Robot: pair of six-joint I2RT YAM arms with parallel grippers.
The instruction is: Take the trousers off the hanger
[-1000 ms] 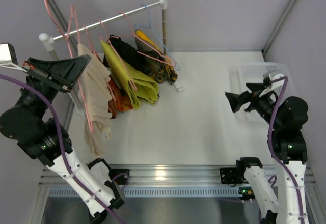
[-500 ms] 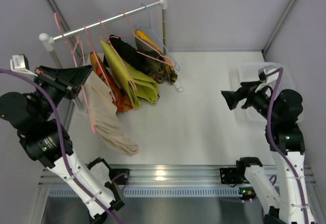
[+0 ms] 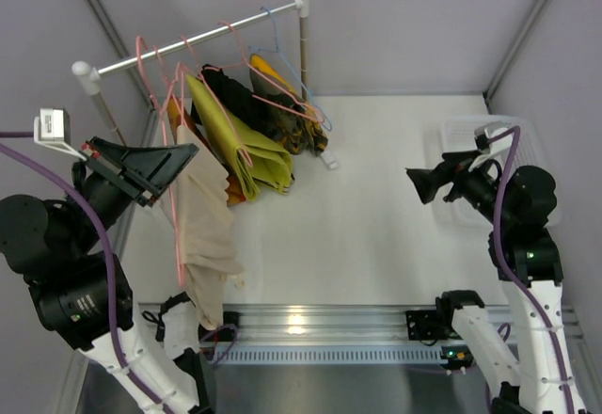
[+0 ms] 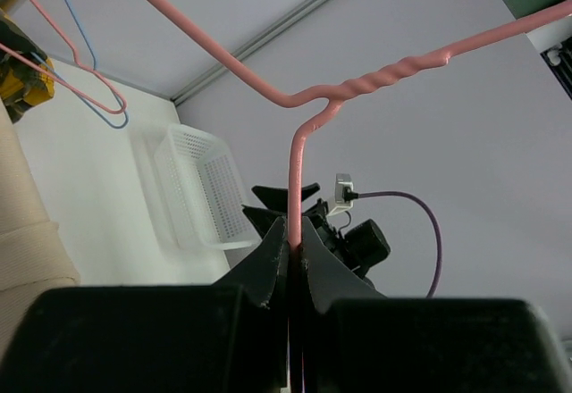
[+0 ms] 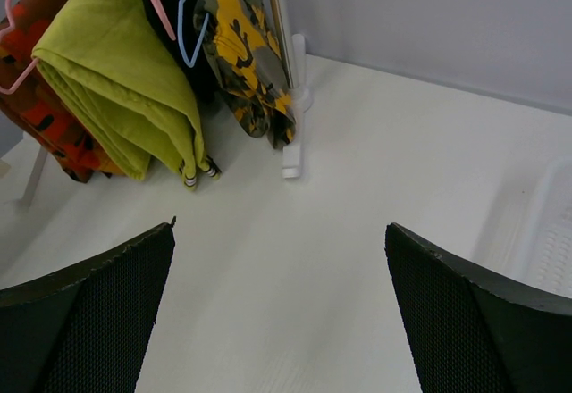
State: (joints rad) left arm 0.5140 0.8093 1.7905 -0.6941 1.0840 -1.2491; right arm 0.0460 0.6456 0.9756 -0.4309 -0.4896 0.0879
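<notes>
Left claw (image 4: 293,250) is clamped on the pink hanger (image 4: 295,179), beige trousers (image 3: 202,230) dangling lengthwise straight below it; right claw (image 5: 279,313) hangs wide open, way farther from that hanger.

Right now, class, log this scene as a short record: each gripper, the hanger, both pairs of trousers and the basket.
left gripper: shut on the pink hanger, clamping its wire shoulder
pink hanger: carries the beige trousers
beige trousers: draped down toward the near table edge
orange-red trousers: hanging at the rack, next to a yellow-green cloth
right gripper: open, holding nothing, above the table
basket: white, at the table's right side
</notes>
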